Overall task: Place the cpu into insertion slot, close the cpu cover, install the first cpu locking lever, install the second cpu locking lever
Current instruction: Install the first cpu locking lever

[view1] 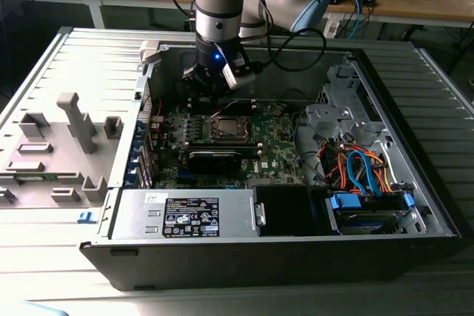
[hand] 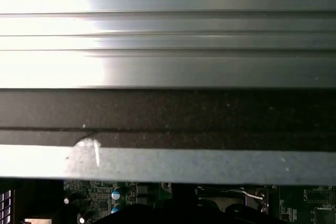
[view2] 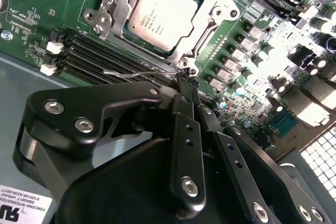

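Note:
The cpu (view2: pixel 165 11) lies flat in the insertion slot (view1: pixel 227 128), its silvery face up. The cpu cover (view2: pixel 206 31) lies down around it as a silver frame. A thin wire locking lever (view2: pixel 131 74) sticks out along the memory slots, away from the socket's corner. My gripper (view2: pixel 183 81) has its black fingers (view2: pixel 187 129) drawn together to a point at that corner, right by the lever's root; whether they touch the wire I cannot tell. In the exterior view the gripper (view1: pixel 215 90) hangs just behind the socket inside the open computer case.
The green motherboard (view1: pixel 274 149) carries a long black card (view1: pixel 215 158) in front of the socket. A power supply (view1: pixel 185 212) and a drive cage with coloured cables (view1: pixel 363 175) fill the near side. The dark case wall (hand: pixel 168 35) stands close behind the wrist.

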Robot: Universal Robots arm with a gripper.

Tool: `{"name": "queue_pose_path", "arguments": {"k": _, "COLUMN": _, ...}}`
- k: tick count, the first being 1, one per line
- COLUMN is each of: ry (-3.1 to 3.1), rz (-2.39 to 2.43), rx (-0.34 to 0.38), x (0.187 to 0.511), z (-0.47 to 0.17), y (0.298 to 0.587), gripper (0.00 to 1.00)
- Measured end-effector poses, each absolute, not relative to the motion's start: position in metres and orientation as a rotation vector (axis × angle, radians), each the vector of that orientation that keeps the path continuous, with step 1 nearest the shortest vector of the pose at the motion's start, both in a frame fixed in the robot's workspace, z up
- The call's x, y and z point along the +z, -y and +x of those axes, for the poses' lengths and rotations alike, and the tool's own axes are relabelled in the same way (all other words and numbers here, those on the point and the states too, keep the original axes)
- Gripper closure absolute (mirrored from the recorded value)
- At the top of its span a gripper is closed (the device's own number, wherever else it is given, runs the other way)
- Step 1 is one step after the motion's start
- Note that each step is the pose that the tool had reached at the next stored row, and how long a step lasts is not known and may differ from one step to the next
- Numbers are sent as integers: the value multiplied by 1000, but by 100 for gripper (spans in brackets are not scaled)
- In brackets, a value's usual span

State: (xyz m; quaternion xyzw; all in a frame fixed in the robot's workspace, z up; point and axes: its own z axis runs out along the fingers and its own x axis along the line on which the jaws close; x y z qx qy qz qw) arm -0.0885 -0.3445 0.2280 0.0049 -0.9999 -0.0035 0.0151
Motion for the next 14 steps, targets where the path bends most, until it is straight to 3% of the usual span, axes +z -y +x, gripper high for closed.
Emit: {"name": "queue_pose_path", "arguments": {"k": 14, "ry": 3110, "rz": 78, "rx": -4, "x": 223, "z": -84, "y": 336, "gripper": 89}}
